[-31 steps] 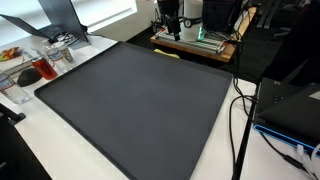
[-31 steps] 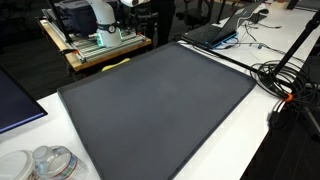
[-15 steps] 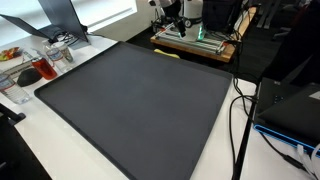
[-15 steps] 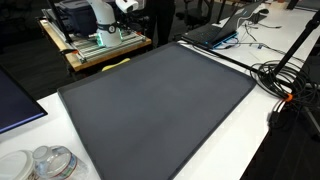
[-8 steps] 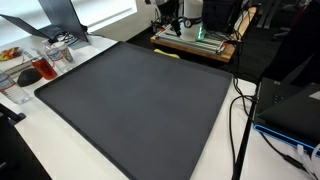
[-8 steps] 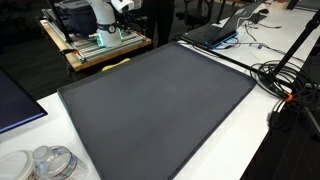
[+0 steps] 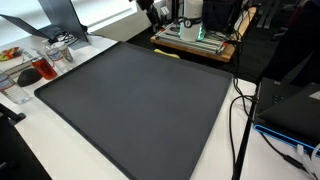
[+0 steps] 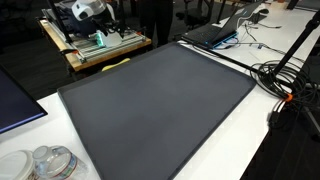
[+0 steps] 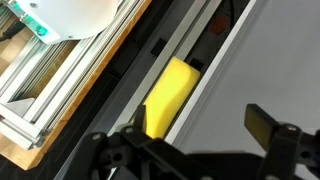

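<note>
Sideways is how the arm (image 8: 86, 9) has gone in the last two seconds. In both exterior views its wrist now sits further along the far edge of the table (image 7: 55, 155), almost out of the top of the picture. The dark mat (image 7: 140, 100) and everything around it lie as they did.

The gripper (image 9: 203, 130) is released and holds nothing. In the wrist view its two fingers stand wide apart with clear space between them.

Nearest to it is a yellow block (image 9: 170, 92). It lies at the far edge of the table, in the narrow strip between the mat's far border and the wooden base (image 8: 90, 52) that carries the robot. An exterior view shows it as a thin yellow sliver (image 7: 168, 54) just off the mat.

The block is below the gripper and off to one side, not centred between the fingers. In the wrist view one finger (image 9: 138, 125) overlaps the block's near end, while the other hangs over the mat. The block's long axis runs along the mat's border, parallel to the far edge of the table. The line across the open jaws cuts that axis at a slant, not squarely. How high the fingers are above the block cannot be read from these views.

Clear containers (image 8: 45, 162) sit at a near corner of the table, and cables (image 8: 285, 80) trail along a side edge, all well apart from the gripper.
</note>
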You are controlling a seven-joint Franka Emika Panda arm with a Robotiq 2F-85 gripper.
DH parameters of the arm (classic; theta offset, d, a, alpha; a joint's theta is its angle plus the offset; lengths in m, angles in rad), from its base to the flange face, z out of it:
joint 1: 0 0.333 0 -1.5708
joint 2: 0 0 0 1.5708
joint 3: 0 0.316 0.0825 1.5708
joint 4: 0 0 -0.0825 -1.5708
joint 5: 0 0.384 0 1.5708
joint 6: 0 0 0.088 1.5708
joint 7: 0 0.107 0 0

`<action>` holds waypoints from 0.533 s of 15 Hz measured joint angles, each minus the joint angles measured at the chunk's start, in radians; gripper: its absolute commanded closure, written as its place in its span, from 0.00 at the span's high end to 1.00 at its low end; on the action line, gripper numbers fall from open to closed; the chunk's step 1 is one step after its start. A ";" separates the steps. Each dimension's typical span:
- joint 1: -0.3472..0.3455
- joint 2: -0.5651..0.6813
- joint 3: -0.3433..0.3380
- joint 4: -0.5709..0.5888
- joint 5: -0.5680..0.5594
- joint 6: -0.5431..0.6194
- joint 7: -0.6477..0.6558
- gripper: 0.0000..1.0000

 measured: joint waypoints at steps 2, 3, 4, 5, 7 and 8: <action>-0.068 0.007 -0.075 0.000 -0.005 0.004 -0.083 1.00; -0.099 0.013 -0.111 0.000 -0.006 0.008 -0.123 1.00; -0.127 0.022 -0.146 -0.001 -0.007 0.013 -0.164 1.00; -0.153 0.032 -0.179 -0.001 -0.007 0.020 -0.204 1.00; -0.192 0.057 -0.236 -0.002 -0.006 0.041 -0.274 1.00; -0.204 0.072 -0.260 -0.002 -0.004 0.054 -0.304 1.00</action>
